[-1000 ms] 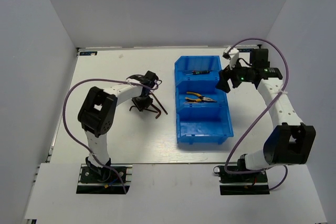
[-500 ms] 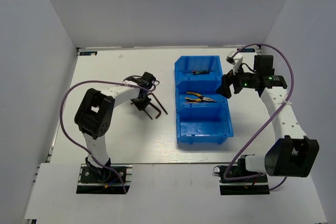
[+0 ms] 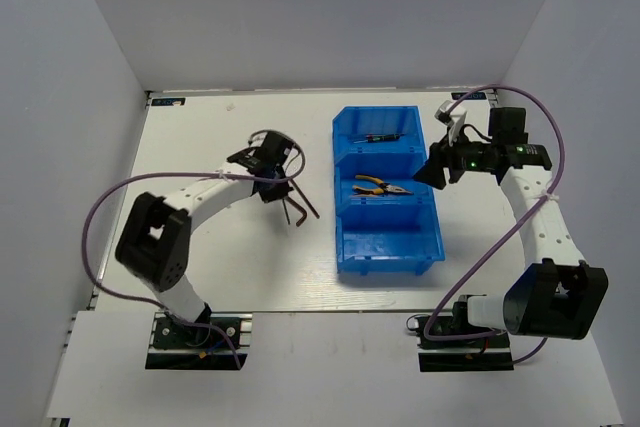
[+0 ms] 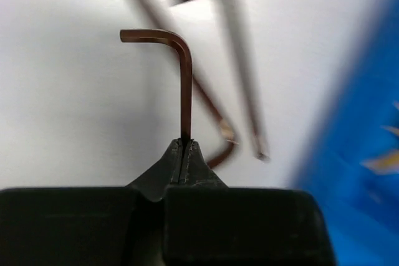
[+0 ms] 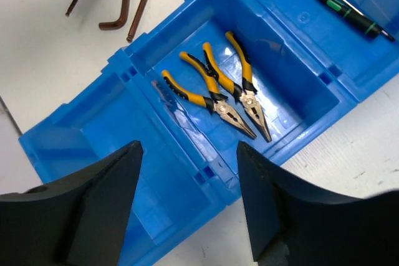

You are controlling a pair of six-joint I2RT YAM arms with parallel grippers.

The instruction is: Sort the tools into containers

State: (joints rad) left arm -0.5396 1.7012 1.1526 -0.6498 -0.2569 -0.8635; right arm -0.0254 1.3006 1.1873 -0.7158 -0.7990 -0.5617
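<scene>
1. The white table [image 3: 220,257] is carrying everything.
2. The containers [image 3: 390,242], three blue compartments joined in a row running away from my bases, are sitting right of the table's middle, between my two arms. The near compartment is showing only bare floor.
3. My right gripper [image 5: 187,144] is hanging by the right side of the containers, looking down on the middle compartment. Its fingers are spread wide and are gripping nothing.
4. My left gripper [image 4: 185,154] is reaching over the table left of the containers, well apart from them. Its fingers are pinched tight on the end of one hex key's long leg.
5. Two pliers [image 5: 227,101] with yellow-and-black handles are lying side by side in the middle compartment, noses pointing the same way.
6. A dark-handled screwdriver [image 5: 346,7] is lying in the far compartment (a second thin shaft seems to be lying beside it, too small to be sure).
7. The held hex key [image 4: 186,85] is standing straight out from my left fingertips, its short leg bending left in the wrist view. I cannot tell whether it is touching the table.
8. The loose hex keys [image 3: 300,205] are lying on the table just beyond it, side by side, near the containers' left wall.
</scene>
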